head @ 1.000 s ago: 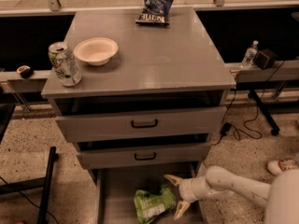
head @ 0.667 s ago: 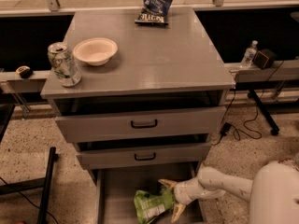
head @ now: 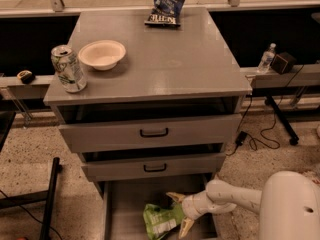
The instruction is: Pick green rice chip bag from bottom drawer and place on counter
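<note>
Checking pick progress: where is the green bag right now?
The green bag lies in the bottom drawer, low and centre in the camera view, with the open gripper at its right edge.

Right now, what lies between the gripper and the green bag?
Nothing: in the camera view the open gripper is right beside the green bag, in the bottom drawer.
</note>
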`<state>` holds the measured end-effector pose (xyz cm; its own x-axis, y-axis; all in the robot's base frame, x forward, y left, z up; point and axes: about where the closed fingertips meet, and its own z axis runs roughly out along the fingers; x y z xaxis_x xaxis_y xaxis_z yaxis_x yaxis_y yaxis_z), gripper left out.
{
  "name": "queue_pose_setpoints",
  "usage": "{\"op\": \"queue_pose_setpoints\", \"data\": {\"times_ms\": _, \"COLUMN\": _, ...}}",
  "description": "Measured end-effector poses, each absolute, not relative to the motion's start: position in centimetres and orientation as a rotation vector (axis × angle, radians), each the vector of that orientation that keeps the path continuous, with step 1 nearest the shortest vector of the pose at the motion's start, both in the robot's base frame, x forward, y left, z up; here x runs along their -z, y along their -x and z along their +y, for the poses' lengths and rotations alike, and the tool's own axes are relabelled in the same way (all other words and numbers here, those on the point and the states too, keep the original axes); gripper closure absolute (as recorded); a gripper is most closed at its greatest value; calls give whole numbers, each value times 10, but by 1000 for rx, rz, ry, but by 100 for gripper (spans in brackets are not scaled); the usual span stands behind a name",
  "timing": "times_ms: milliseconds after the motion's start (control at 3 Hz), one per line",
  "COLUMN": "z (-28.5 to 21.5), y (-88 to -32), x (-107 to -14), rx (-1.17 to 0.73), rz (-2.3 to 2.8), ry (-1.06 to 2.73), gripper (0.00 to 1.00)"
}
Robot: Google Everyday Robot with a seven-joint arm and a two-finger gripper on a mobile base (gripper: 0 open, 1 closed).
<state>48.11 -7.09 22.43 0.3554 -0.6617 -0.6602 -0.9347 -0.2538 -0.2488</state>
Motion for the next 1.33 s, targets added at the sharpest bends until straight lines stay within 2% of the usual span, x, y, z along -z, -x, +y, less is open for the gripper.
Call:
{"op": "queue_pose_setpoints", "data": {"times_ms": 333, "z": -56, "y": -489, "x": -205, "rx": -565, "rz": 1453, "ry": 1993, "gripper": 2}}
{"op": "queue_pose_setpoints", "data": {"times_ms": 667, "z": -53, "y": -493, "x": -184, "rx": -555, "rz": 1488, "ry": 1962, "gripper": 9}}
{"op": "queue_pose_setpoints", "data": {"times_ms": 1333, "z": -49, "y": -489, "x": -154, "rx": -617, "rz": 1512, "ry": 1955, "gripper": 6}}
